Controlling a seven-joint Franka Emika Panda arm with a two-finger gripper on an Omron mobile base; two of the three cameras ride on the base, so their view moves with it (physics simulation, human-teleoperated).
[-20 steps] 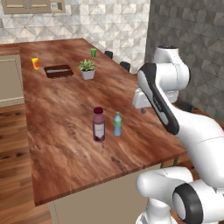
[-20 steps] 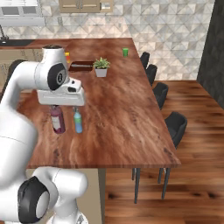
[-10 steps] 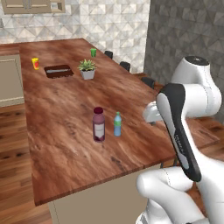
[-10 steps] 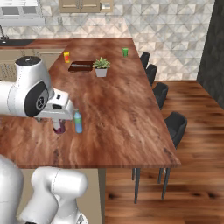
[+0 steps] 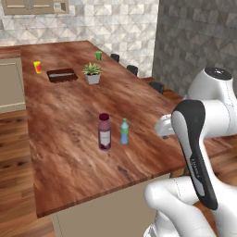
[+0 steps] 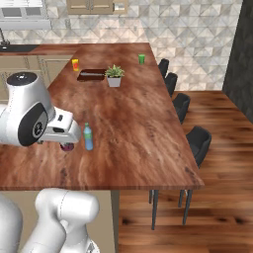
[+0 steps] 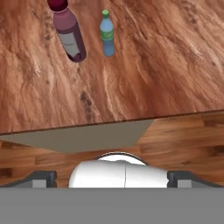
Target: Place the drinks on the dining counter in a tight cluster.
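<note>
Fingers standing spread wide, gripping nothing; purple-capped bottle and blue bottle standing near each other on counter.

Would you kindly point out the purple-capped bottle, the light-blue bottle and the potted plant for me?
purple-capped bottle (image 5: 104,134), left base view, on its white label.
light-blue bottle (image 5: 124,133), left base view, on its body below the green cap.
potted plant (image 6: 114,81), right base view, on its white pot.

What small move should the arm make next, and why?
Probably turn to seek the third drink: the purple-capped bottle and the light-blue bottle already stand close together on the dining counter, and the open claw holds nothing.
</note>
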